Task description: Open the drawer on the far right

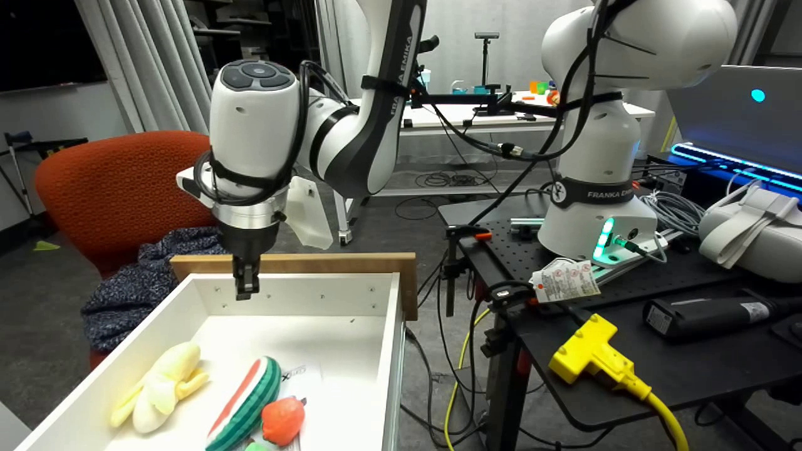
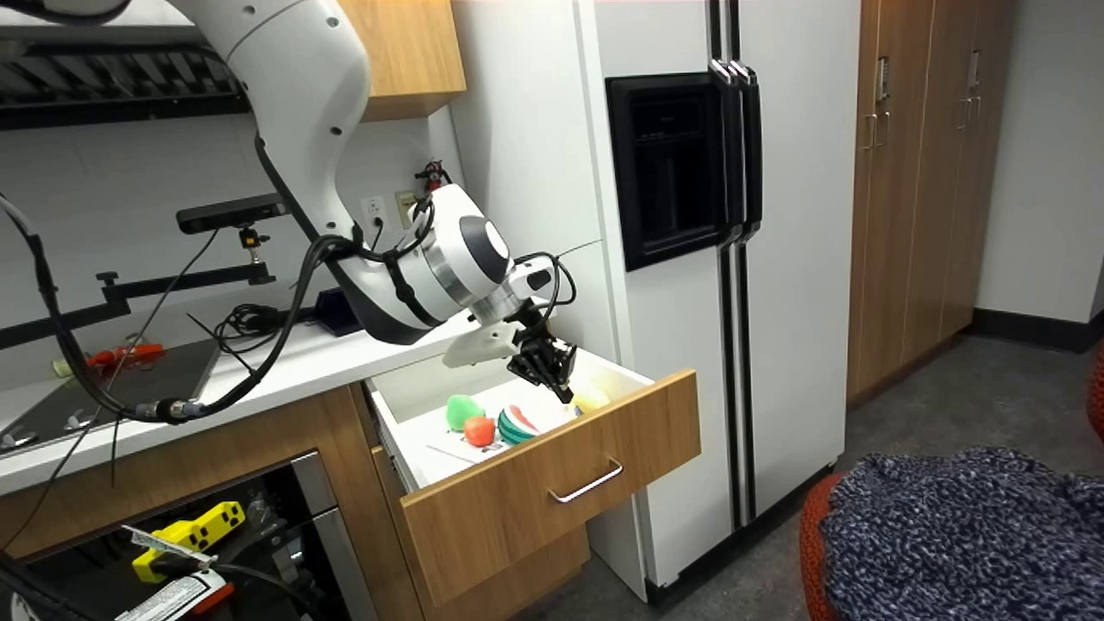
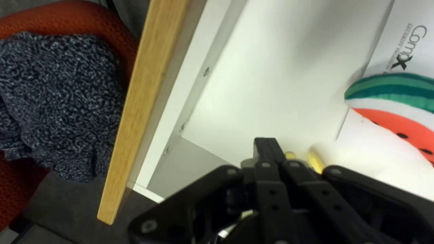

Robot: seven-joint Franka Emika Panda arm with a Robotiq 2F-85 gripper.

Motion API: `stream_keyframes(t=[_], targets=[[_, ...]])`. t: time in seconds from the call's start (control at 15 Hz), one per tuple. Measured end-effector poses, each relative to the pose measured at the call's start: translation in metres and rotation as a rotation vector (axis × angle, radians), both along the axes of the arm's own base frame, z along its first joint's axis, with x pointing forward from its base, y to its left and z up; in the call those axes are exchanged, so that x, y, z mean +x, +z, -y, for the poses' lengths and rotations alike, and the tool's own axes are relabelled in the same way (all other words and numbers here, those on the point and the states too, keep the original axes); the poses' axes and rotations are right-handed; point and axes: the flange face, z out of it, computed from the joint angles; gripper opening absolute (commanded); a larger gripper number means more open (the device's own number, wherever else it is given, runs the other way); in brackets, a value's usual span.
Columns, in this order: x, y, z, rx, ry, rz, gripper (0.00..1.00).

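Drawer (image 2: pixel 522 496) stands extended below the front edge of the white countertop (image 2: pixel 319 355), near the corner adjoining the refrigerator (image 2: pixel 681 310). Gripper (image 1: pixel 246 290) is positioned over the drawer interior, fingertips (image 3: pixel 261 147) together. Watermelon-slice toy (image 1: pixel 250 399), red toy (image 1: pixel 283 421) and yellow toy (image 1: pixel 164 385) lie within the drawer walls.

White-walled drawer (image 1: pixel 351 338), tan front (image 2: pixel 535 504), green-striped watermelon toy (image 1: pixel 249 401), flecked navy cloth (image 3: pixel 64 101), orange chair (image 1: pixel 125 194), black hand (image 3: pixel 270 145)
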Motion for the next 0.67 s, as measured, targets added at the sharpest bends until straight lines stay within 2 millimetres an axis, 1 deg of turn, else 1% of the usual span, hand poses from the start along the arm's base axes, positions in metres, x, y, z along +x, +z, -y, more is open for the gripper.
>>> stream_keyframes(t=[0.13,0.2,0.27,0.33,0.67], targets=[[0.000,0.000,0.001,0.044,0.014,0.036,0.00],[-0.001,-0.001,0.000,0.069,0.025,0.050,0.26],[-0.002,-0.002,-0.003,0.095,0.036,0.062,0.27],[-0.005,-0.004,-0.006,0.122,0.048,0.072,0.32],[-0.020,-0.019,-0.020,0.254,0.083,0.089,0.72]])
